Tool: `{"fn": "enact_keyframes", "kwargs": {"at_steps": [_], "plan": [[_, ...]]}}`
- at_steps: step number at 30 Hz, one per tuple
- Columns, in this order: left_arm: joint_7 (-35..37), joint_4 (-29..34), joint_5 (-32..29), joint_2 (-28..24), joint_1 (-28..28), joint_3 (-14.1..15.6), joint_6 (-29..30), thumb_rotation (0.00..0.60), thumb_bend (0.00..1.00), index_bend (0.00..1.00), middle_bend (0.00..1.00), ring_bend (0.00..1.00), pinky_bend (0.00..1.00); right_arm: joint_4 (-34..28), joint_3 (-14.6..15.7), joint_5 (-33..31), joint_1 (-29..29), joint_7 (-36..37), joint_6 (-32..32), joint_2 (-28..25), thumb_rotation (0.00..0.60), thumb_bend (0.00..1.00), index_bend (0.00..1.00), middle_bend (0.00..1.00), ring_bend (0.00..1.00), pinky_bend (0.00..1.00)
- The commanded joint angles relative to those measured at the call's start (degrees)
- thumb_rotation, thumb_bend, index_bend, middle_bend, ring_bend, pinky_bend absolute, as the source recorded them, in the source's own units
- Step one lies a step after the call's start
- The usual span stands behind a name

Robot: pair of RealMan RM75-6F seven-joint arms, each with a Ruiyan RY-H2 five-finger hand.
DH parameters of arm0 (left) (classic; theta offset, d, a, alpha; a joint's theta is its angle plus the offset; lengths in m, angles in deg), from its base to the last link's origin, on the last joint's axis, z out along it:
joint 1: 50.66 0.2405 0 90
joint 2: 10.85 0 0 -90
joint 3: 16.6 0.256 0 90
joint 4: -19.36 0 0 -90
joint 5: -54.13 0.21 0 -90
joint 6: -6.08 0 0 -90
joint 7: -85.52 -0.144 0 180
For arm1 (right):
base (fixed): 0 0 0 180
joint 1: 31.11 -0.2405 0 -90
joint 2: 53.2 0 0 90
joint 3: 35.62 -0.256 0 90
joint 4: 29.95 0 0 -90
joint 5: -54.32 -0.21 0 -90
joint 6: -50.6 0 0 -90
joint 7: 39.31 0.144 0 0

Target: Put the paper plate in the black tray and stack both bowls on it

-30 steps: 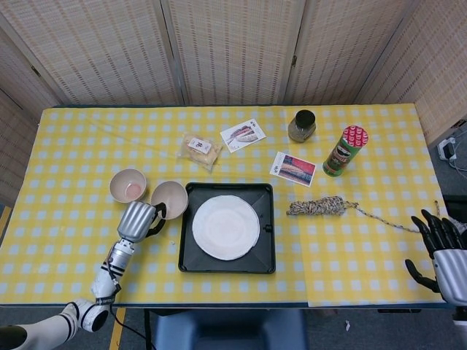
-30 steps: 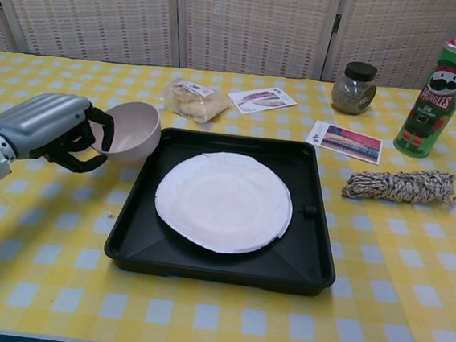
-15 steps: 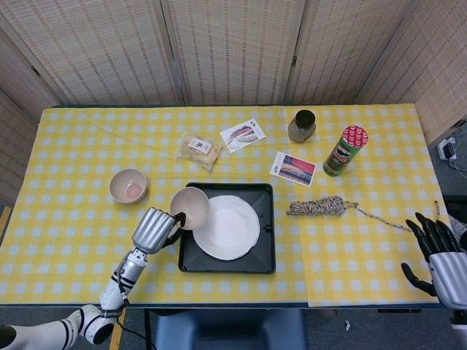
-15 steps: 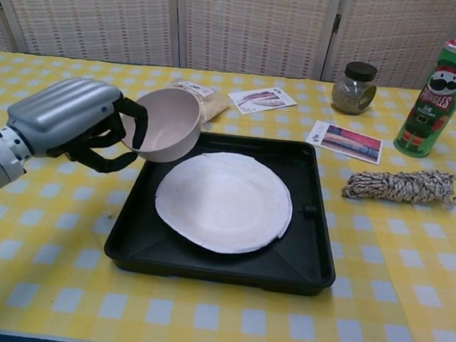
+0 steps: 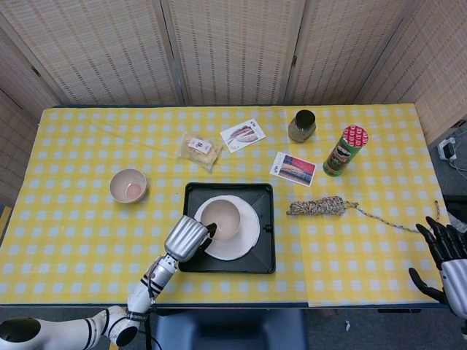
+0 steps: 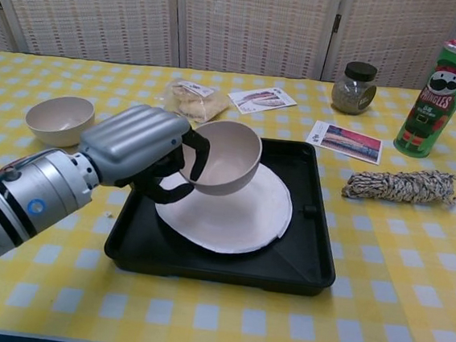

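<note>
My left hand (image 5: 187, 238) (image 6: 146, 145) grips a beige bowl (image 5: 222, 219) (image 6: 223, 158) by its rim and holds it in the air over the white paper plate (image 5: 241, 237) (image 6: 240, 213). The plate lies inside the black tray (image 5: 264, 255) (image 6: 300, 263). A second beige bowl (image 5: 128, 185) (image 6: 59, 119) stands on the yellow checked cloth left of the tray. My right hand (image 5: 445, 259) hangs at the table's right edge, fingers spread, holding nothing; the chest view does not show it.
Behind the tray lie a snack bag (image 5: 201, 150) (image 6: 190, 99) and two cards (image 5: 243, 135) (image 5: 292, 168). A jar (image 5: 301, 125) (image 6: 355, 88), a green Pringles can (image 5: 344, 151) (image 6: 434, 86) and a bundle of rope (image 5: 321, 207) (image 6: 408, 186) sit to the right.
My left hand has lifted the bowl from beside the tray and carried it rightward until it hangs over the plate. The right hand has stayed about where it was at the frame's edge.
</note>
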Motion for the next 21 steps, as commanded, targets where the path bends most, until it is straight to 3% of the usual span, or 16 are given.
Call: {"fn": "enact_keyframes", "kwargs": {"at_steps": [1,14,21], "plan": [[-0.9,-2.2,-0.3,2.0,-0.9,0.2,-1.3,0.600,0.46,0.63,1.00,1.00,1.00,0.3,0.2,0.1,0.4,0.6,-0.5,-0.2,0.600,0.38,0.00,0.00,0.00,0.00],[1.4,-6.1,-0.3,3.7,-1.4,0.6,-2.0,0.600,0.46,0.59,1.00,1.00,1.00,0.5,-0.2,-0.6,0.8,0.8,-0.7,-0.1,0.600,0.38,0.00,0.00,0.00,0.00],[3.1,-4.8,-0.2,2.5,-1.7,0.7,-2.8,0.600,0.43,0.35,1.00,1.00,1.00,0.3,-0.3,-0.9,0.7,0.4,-0.3,0.0,0.600,0.38,0.00,0.00,0.00,0.00]]}}
